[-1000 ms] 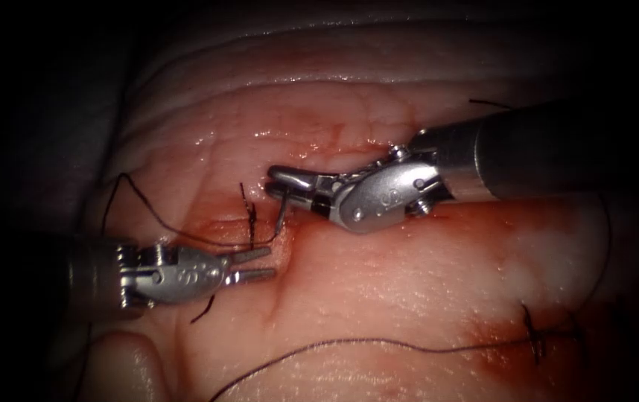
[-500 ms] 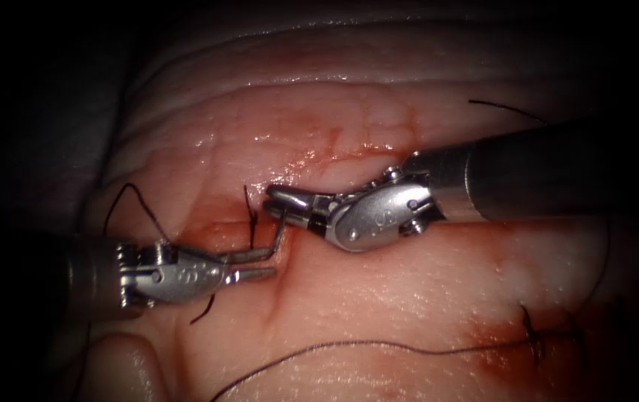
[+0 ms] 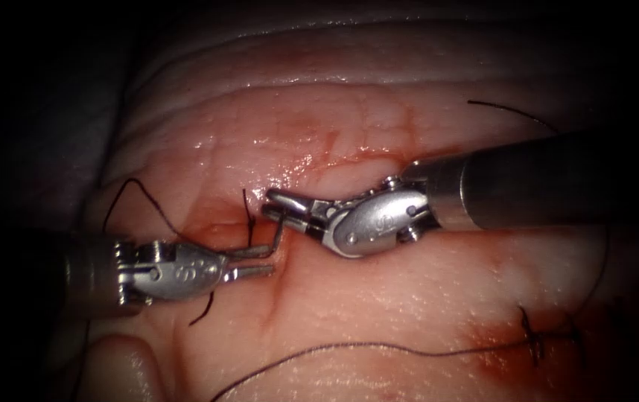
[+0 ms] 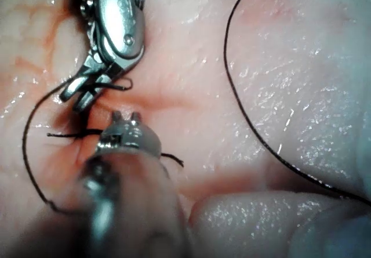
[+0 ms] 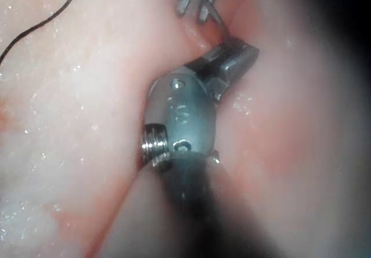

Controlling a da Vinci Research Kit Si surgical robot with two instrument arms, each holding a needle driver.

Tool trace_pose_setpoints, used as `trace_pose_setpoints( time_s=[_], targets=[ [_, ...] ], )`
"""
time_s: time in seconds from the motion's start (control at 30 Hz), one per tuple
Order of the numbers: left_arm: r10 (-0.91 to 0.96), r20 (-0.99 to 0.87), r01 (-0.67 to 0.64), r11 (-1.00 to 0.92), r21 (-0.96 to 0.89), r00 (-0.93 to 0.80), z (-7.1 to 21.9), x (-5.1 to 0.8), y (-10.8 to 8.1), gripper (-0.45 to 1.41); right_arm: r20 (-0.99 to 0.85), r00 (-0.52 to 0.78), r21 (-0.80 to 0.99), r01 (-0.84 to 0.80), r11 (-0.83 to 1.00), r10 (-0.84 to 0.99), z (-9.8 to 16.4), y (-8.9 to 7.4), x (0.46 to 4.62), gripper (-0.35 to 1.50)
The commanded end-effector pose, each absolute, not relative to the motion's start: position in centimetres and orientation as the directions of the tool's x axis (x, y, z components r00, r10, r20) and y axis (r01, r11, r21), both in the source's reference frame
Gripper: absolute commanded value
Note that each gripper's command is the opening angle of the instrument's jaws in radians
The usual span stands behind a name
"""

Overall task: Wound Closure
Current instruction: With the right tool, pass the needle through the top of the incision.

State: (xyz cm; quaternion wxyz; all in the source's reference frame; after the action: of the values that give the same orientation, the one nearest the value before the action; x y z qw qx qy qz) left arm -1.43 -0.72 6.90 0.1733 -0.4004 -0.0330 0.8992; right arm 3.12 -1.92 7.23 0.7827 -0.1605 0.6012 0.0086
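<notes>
Lower now, right pincer [image 3: 278, 205] holds needle [image 3: 280, 232] near-upright.

Around your lit field, the frame falls into darkness at the top, left and right, deepest at upper left and far right.

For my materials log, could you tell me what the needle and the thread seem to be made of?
Needle, held near one end by the right tool over the cut: apparently polished steel, grey with a bright glint. Thread: thin, dark and matte, lying limp on the tissue; fibre unclear. Left tool holds nothing.
</notes>
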Motion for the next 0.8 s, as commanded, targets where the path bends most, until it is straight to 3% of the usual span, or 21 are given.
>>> trace_pose_setpoints(
  time_s=[0.03, 0.8],
  targets=[
    [0.338, -0.709, -0.284, -0.938, -0.199, -0.619, 6.97, -1.49, -0.74, -0.11, -0.943, 0.280, -0.240, -0.199, 0.950, -0.180, 7.30, -1.98, 3.18, -0.35],
    [0.337, -0.709, -0.284, -0.938, -0.197, -0.619, 6.97, -1.48, -0.75, -0.11, -0.933, 0.354, -0.103, -0.086, 0.991, -0.066, 7.59, -2.18, 3.19, -0.35]
  ],
)
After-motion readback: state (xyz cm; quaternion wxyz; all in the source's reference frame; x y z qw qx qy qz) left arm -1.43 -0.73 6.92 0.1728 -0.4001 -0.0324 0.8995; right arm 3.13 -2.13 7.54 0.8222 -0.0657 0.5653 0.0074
